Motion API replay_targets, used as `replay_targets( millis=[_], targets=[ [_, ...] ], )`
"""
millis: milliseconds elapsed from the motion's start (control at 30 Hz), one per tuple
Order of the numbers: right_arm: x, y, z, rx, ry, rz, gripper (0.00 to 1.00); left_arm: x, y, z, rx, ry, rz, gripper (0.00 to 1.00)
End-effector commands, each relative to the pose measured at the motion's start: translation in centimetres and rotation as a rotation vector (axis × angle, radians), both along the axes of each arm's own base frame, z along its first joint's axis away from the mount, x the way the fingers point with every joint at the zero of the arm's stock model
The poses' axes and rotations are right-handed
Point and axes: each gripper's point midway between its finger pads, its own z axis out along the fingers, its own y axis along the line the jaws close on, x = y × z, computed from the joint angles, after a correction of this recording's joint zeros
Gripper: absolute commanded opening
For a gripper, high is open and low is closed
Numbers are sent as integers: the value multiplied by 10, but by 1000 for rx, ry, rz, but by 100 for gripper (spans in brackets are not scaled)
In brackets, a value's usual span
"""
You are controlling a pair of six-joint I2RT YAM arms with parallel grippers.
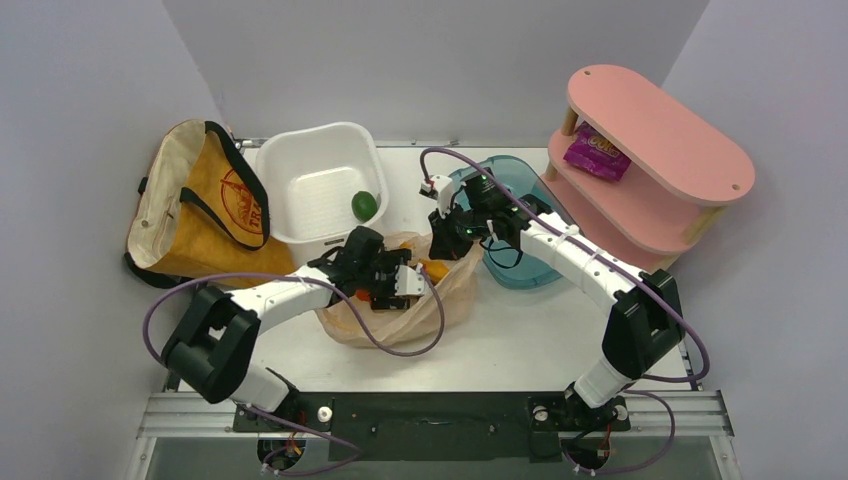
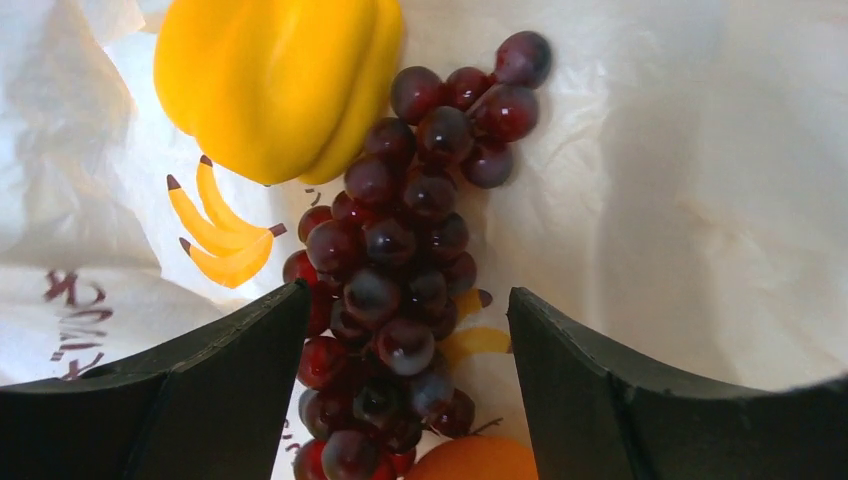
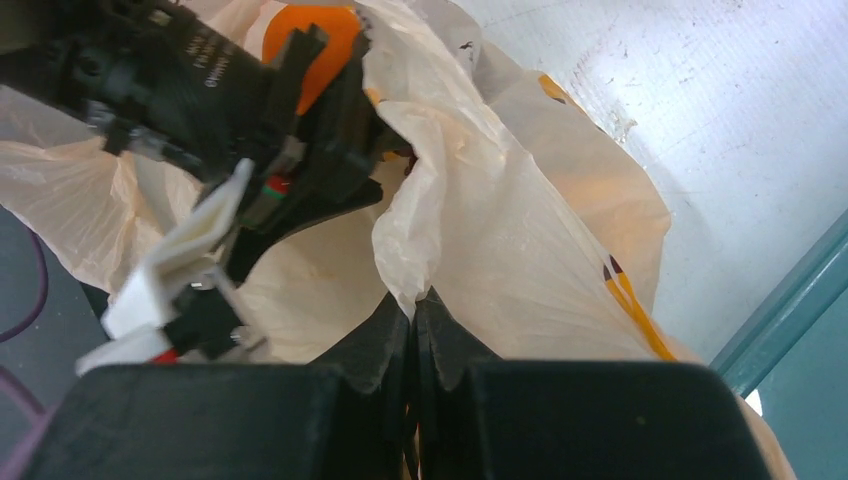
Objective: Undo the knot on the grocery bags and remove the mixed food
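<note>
Left gripper (image 2: 408,296) hangs open inside the plastic bag (image 3: 500,230), grapes (image 2: 405,215) lying lengthwise between its fingers; right gripper (image 3: 413,312) seemingly pinches the bag's rim.

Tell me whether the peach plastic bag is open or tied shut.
Open. The peach plastic bag gapes; the left hand is inside above grapes and a yellow bell pepper.

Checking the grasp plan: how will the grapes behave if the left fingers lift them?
The grapes form a loose bunch, so probably floppy and dangling. Their round glossy skins may slip from the left fingers.
</note>
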Motion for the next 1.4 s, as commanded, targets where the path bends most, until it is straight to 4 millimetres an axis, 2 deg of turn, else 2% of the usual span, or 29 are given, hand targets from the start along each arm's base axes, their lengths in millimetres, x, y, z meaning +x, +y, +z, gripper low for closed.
replay_targets(
  millis=[0, 33, 233, 300, 333, 367, 533, 600, 633, 667, 700, 800, 833, 867, 933, 1033, 1067, 1100, 1167, 1267, 1367],
  targets=[
    [7, 15, 26, 83, -45, 26, 0, 33, -6, 9, 21, -52, 41, 72],
    [7, 15, 26, 85, -43, 27, 0, 39, -6, 10, 26, -56, 60, 72],
    [2, 13, 22, 81, -31, 34, 0, 51, 1, -15, 101, -18, 112, 75],
    [2, 12, 22, 79, -32, 31, 0, 50, 3, -22, 119, -4, 112, 80],
    [2, 11, 21, 77, -33, 28, 0, 51, 4, -22, 131, -5, 106, 86],
    [2, 10, 20, 75, -32, 26, 0, 46, 7, -30, 161, 23, 100, 87],
    [4, 6, 18, 71, -29, 16, 0, 38, 10, -42, 222, 107, 92, 81],
    [5, 5, 18, 69, -28, 10, 0, 31, 12, -47, 253, 146, 64, 69],
    [6, 4, 17, 68, -29, 10, 0, 26, 15, -48, 281, 170, 44, 57],
    [6, 4, 16, 66, -29, 9, 0, 18, 20, -54, 313, 214, 34, 53],
    [6, 2, 16, 65, -30, 7, 0, 19, 18, -51, 313, 219, 32, 45],
    [5, 0, 14, 57, -29, 8, 0, 5, 23, -50, 363, 303, 13, 28],
    [5, -1, 12, 50, -27, 12, 0, 8, 17, -42, 349, 310, 25, 23],
    [4, -2, 11, 47, -26, 13, 0, 4, 18, -39, 352, 340, 33, 11],
    [1, -5, 10, 41, -26, 14, 0, 5, 10, -20, 295, 346, 72, 0],
    [-1, -8, 11, 36, -42, 11, 0, 2, -3, 12, 180, 299, 59, 0],
    [-1, -10, 11, 31, -50, 5, 0, 3, -6, 29, 125, 254, 64, 0],
    [-2, -11, 10, 28, -51, 3, 0, 2, -10, 39, 89, 237, 59, 0],
    [-2, -14, 13, 32, -69, -5, 0, 3, -15, 76, -12, 153, 71, 0],
    [-3, -14, 14, 43, -77, -20, 0, 10, -18, 105, -121, 66, 130, 0],
    [-4, -16, 14, 54, -94, -40, 0, 7, -19, 138, -205, 15, 139, 0]
  ],
)
